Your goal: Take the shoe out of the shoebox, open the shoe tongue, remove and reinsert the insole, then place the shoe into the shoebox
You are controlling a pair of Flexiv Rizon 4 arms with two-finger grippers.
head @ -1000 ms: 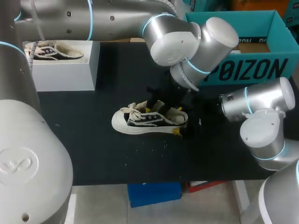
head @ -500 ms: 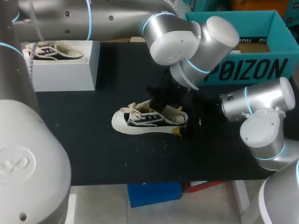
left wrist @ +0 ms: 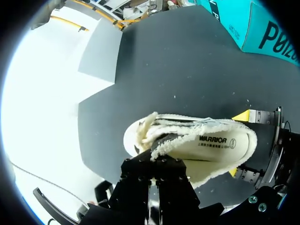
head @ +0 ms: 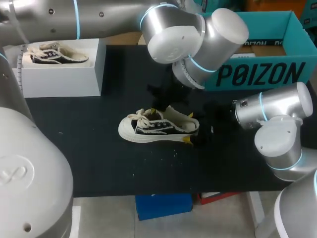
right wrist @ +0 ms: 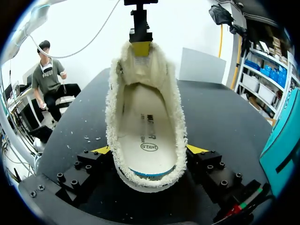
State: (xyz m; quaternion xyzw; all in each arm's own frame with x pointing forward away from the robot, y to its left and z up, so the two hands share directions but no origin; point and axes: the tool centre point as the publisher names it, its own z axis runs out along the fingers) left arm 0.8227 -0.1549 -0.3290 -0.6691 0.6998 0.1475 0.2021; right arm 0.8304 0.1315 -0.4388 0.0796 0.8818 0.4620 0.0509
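Black worktop (head: 89, 148) carries the shoe (head: 158, 128) upright near its middle. The right gripper (right wrist: 149, 151) presses the heel (right wrist: 149, 180) between its fingers; whether the left gripper (right wrist: 140, 48) holds the tongue (right wrist: 140, 68), I cannot tell. Shoe seems light and soft; the heel looks firmest.

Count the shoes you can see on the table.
2. The near shoe lies mid-table, heel clamped in the right gripper; the far shoe sits in the white box at far left. The teal shoebox may hide more.
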